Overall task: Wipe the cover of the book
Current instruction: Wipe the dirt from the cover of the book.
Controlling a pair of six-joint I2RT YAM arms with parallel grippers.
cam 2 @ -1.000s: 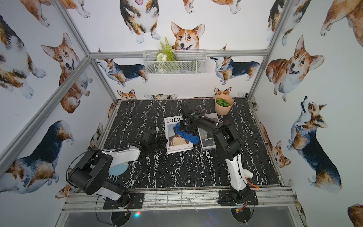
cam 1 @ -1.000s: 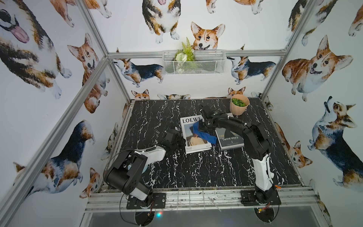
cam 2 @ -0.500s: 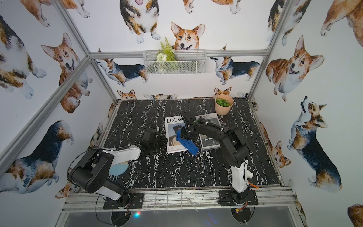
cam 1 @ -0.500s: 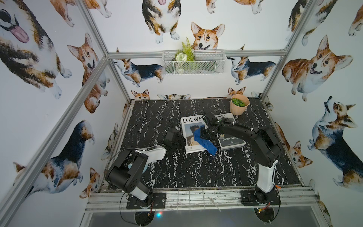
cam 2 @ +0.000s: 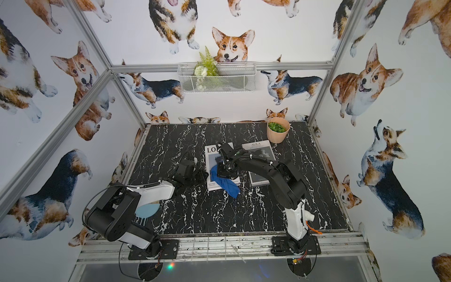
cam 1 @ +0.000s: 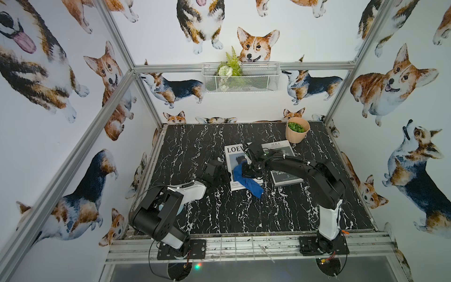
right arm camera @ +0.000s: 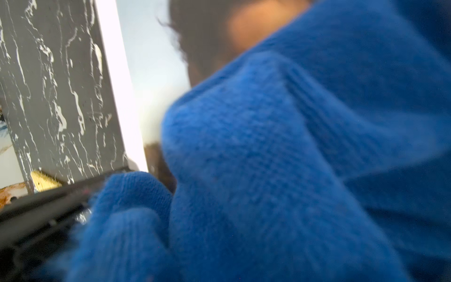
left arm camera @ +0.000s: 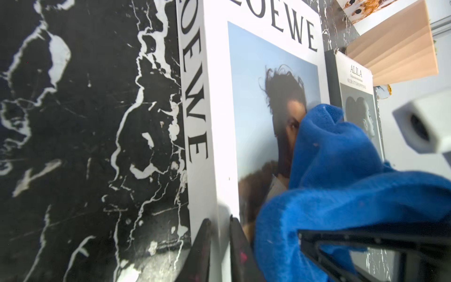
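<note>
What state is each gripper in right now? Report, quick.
Left gripper: shut on the edge of the LOEWE book.
Right gripper: shut on the blue cloth, which lies on that book's cover.

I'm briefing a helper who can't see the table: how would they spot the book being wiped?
On the black marble table, two books lie side by side near the beige plant pot. It is the white book, the one farther from the pot. Unlike its neighbour, the grey book, it has big black letters and a blue cloth on it.
</note>
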